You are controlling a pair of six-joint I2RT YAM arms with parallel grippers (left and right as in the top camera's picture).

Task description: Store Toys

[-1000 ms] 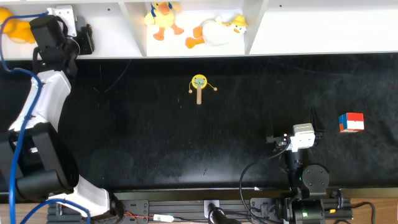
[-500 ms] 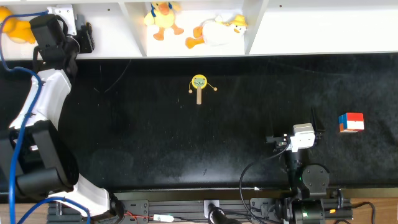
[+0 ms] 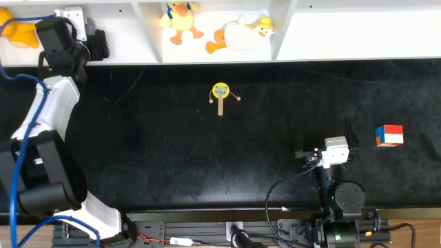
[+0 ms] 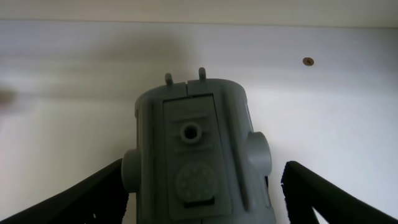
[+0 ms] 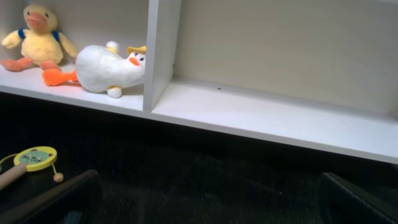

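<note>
A grey toy robot [image 4: 199,155] stands upright in the left shelf compartment, its pale top visible from above [image 3: 69,14]. My left gripper [image 4: 205,165] is open around it, one finger [image 4: 93,190] close by its side and the other [image 4: 323,193] a little apart. From above, the left gripper [image 3: 96,43] sits at the shelf's front edge. A rattle drum [image 3: 220,93] lies on the black mat, as does a coloured cube [image 3: 389,135] at the right. My right gripper [image 5: 205,211] is open and well above the mat near its base [image 3: 335,150].
A yellow duck plush [image 3: 180,19] and a white duck plush [image 3: 238,34] lie in the middle shelf compartment. An orange-yellow plush [image 3: 17,34] sits at the far left. The right shelf compartment [image 5: 280,112] holds nothing. A blue cable [image 3: 27,131] runs along the left arm.
The left gripper has opened wider at the shelf edge. The right arm and the toys on the mat have not moved.
</note>
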